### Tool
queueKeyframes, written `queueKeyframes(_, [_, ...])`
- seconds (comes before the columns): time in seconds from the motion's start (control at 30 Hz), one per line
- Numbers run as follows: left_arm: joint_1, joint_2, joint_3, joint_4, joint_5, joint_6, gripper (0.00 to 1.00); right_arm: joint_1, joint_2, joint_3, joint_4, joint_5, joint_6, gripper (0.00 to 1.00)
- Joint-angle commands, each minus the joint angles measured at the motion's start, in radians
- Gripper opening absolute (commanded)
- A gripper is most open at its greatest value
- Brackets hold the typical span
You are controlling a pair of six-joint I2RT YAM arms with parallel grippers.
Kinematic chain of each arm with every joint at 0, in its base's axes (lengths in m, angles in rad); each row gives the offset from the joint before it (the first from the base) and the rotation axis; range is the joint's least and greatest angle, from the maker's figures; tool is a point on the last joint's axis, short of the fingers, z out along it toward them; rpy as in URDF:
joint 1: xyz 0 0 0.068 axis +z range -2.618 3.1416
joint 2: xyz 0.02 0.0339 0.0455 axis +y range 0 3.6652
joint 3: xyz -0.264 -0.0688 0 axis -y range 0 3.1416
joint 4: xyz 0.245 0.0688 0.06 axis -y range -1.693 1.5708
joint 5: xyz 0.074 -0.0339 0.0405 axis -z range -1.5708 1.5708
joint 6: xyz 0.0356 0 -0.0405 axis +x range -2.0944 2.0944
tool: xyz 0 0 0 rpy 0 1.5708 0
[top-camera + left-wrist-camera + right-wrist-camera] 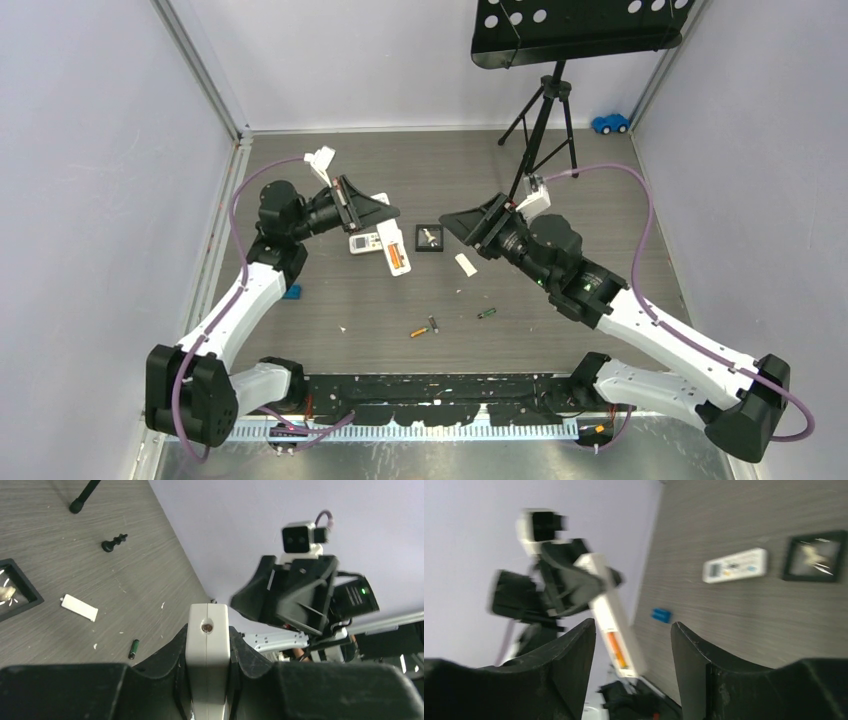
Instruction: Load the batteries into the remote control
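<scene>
My left gripper (372,213) is shut on the long white remote control (395,250) and holds it off the table; two orange batteries sit in its open compartment. In the left wrist view the remote (207,645) stands end-on between the fingers (170,652). In the right wrist view it (610,611) shows with the orange batteries (616,650). My right gripper (466,224) is open and empty, facing the remote (631,627). On the table lie an orange battery (418,332), a dark one (433,323) and a green-and-black one (486,313), which also shows in the left wrist view (133,649).
A shorter white remote (365,242), a black square frame (429,237) and a white battery cover (466,264) lie mid-table. A music-stand tripod (545,110) and a blue toy car (610,123) stand at the back right. A black peg (114,542) and a small blue block (291,292) lie apart.
</scene>
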State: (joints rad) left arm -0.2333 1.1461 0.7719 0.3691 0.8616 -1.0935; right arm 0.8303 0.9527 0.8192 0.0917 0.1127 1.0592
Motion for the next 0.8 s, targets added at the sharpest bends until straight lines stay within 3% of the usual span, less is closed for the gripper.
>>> queueKeyframes(0.0, [0.005,-0.046,0.007,0.093,0.121,0.075,0.00,-0.021,0.008,0.084,-0.485,0.112,-0.117,0.61])
queueKeyframes(0.1, [0.005,-0.058,-0.009,0.112,0.162,0.083,0.00,-0.023,0.024,0.083,-0.577,0.135,-0.129,0.63])
queueKeyframes(0.33, [0.004,-0.119,0.019,-0.193,0.054,0.313,0.00,-0.022,0.157,0.069,-0.640,0.078,-0.204,0.65])
queueKeyframes(0.63, [0.005,-0.089,0.024,-0.278,-0.014,0.344,0.00,0.142,0.407,0.074,-0.562,0.133,-0.254,0.54])
queueKeyframes(0.77, [0.004,-0.093,0.029,-0.282,-0.021,0.343,0.00,0.210,0.518,0.117,-0.568,0.153,-0.255,0.40])
